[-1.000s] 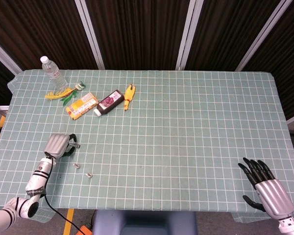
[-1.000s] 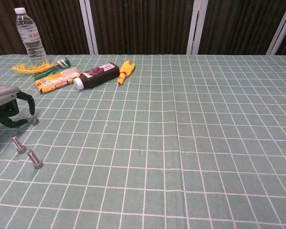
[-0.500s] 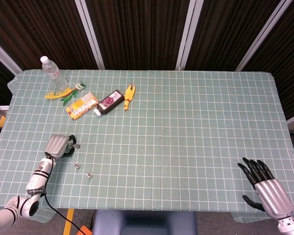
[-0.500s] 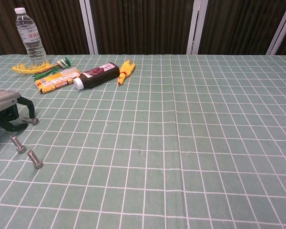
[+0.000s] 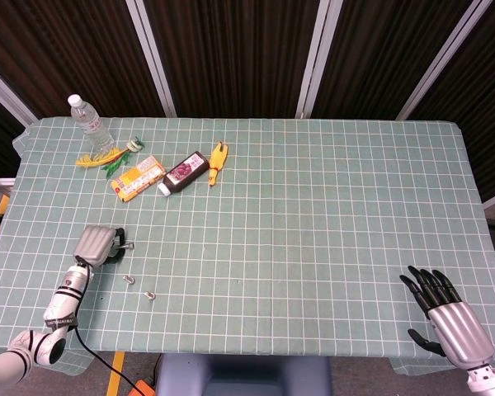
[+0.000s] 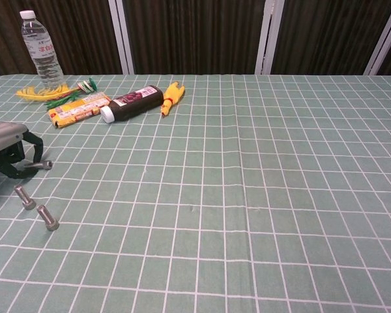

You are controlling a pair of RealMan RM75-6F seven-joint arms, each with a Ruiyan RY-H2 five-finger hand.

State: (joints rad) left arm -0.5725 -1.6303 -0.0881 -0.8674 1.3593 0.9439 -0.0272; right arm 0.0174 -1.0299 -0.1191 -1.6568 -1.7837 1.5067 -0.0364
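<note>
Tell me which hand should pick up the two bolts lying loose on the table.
Left. The left hand already pinches one bolt, and the two loose bolts lie just beside it. The right hand hangs open above the table's near right corner, well away from them.

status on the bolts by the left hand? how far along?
Early. Done: nothing looks collected or moved aside. In hand: the left hand pinches one bolt in its fingertips, low over the table. Left: two more bolts lie loose on the cloth nearby, the nearer bolt and the front bolt. The right hand is open at the table's near right edge, holding nothing.
</note>
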